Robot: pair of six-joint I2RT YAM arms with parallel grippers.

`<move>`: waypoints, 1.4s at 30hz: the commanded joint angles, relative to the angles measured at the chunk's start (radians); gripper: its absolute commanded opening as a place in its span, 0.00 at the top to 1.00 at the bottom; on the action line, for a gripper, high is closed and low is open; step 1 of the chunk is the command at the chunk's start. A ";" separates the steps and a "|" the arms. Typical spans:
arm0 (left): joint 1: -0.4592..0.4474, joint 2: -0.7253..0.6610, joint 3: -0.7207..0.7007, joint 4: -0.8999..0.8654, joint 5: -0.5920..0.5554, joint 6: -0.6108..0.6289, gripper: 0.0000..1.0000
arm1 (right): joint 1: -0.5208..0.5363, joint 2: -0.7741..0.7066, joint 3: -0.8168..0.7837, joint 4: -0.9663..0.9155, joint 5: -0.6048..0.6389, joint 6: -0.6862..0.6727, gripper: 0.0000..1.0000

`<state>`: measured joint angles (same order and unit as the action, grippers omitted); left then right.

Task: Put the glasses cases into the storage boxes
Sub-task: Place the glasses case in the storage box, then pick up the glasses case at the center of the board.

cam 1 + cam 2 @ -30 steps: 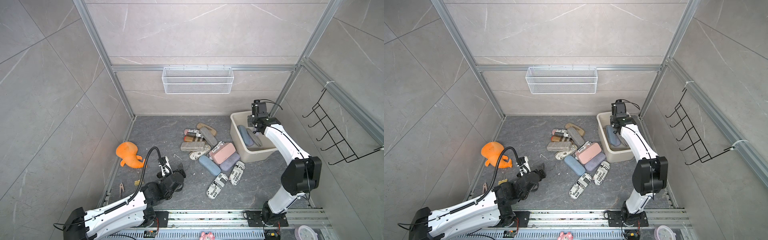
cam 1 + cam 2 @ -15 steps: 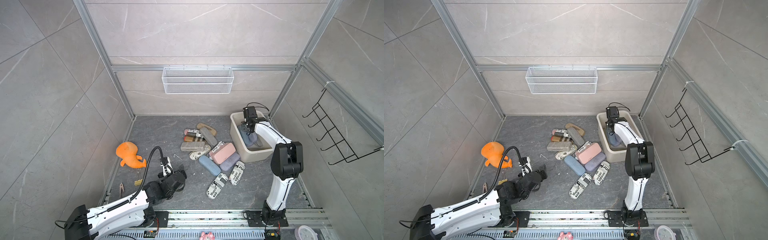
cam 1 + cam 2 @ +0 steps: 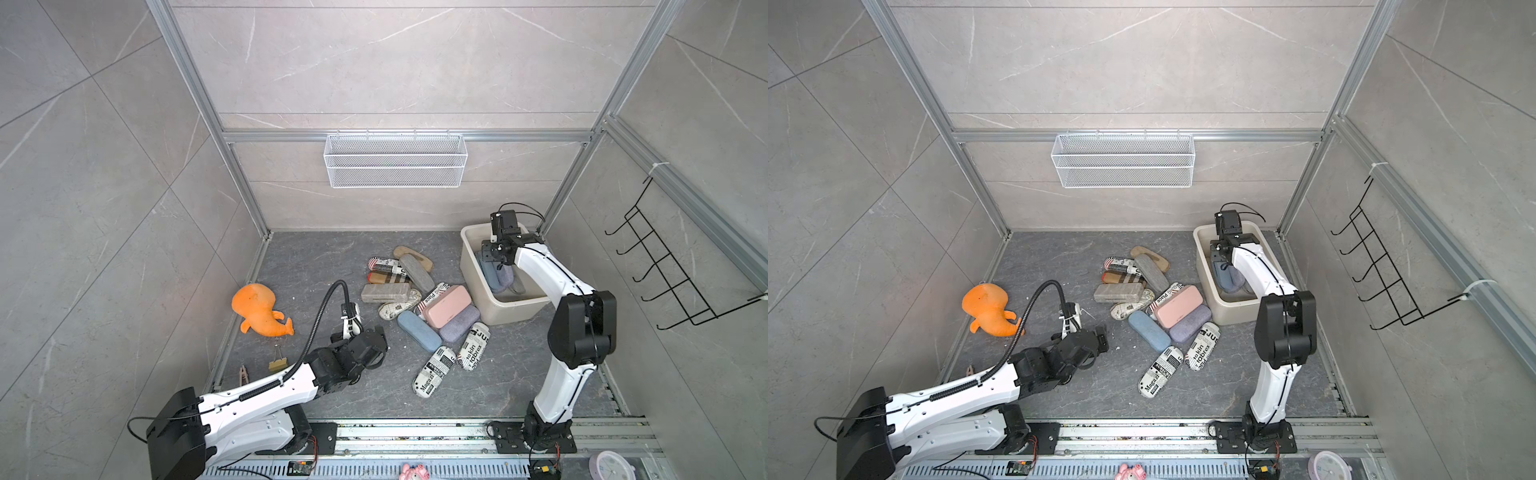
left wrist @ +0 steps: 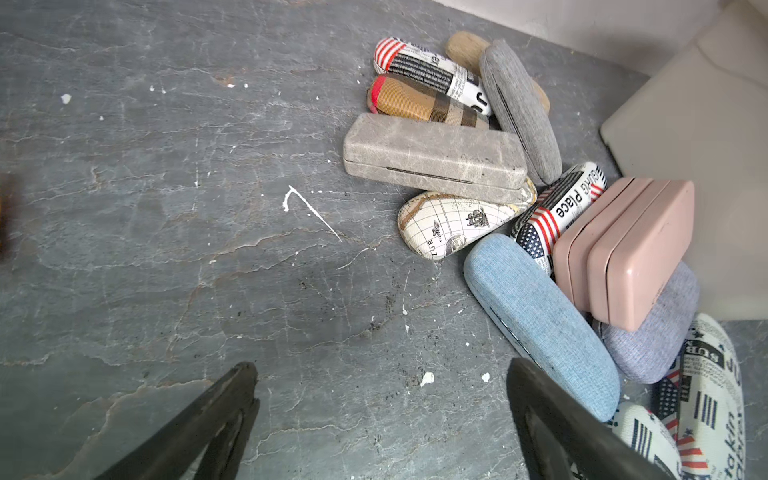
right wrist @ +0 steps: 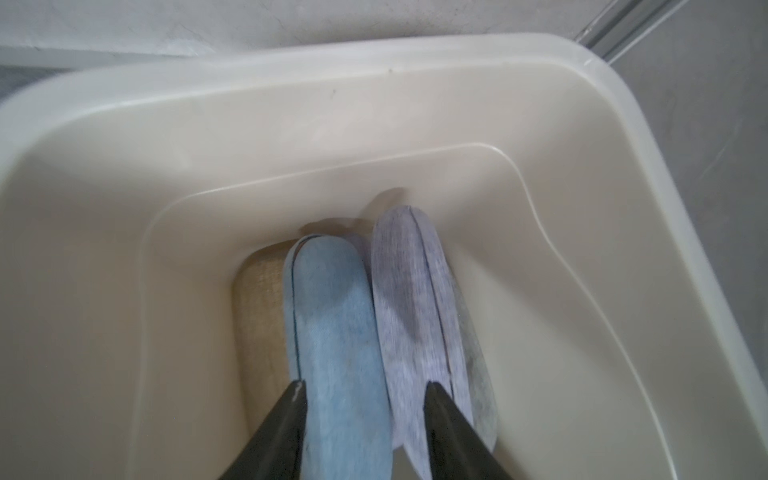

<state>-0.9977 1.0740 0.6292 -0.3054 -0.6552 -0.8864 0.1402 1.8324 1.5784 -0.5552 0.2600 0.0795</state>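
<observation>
A: Arms first. How does the right arm stand?

B: The right arm (image 3: 552, 274) rises from its base at the front rail, bends at a black elbow, and slopes down toward the back corner into the cream tub (image 3: 471, 266). The right gripper (image 5: 363, 432) points down inside it, jaws apart, one on each side of a blue case (image 5: 336, 332) that lies in the tub. Whether they touch it I cannot tell.

A: What else lies in the tub?

B: A lilac-grey case (image 5: 411, 299) beside the blue one, touching it, and a tan case (image 5: 262, 307) on the other side, partly under it.

A: And the left arm?

B: The left arm (image 3: 266, 388) stretches low and nearly flat over the grey table (image 4: 166, 208), reaching toward the middle. The left gripper (image 4: 382, 419) hovers with jaws wide apart and nothing between them, aimed at the bare table beside the heap.

A: The heap?

B: Loose cases lie piled against the tub's outer wall: a pale blue case (image 4: 536, 316) nearest the gripper, a pink case (image 4: 627, 249) above a lilac case (image 4: 652, 336), and a grey marbled case (image 4: 432, 160).
</observation>
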 commanded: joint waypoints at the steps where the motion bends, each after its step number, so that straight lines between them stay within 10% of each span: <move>1: 0.069 0.059 0.058 0.030 0.129 0.084 0.04 | 0.035 -0.161 -0.087 0.021 -0.050 0.092 0.48; 14: 0.110 0.282 0.177 0.061 0.426 0.162 0.09 | 0.279 -0.526 -0.394 0.043 -0.043 0.184 0.30; 42: -0.234 0.626 0.532 -0.256 0.412 0.177 0.05 | 0.280 -0.693 -0.516 0.089 0.066 0.219 0.04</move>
<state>-1.2190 1.6688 1.1137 -0.5030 -0.2516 -0.7101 0.4179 1.1736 1.0840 -0.4664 0.2665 0.2798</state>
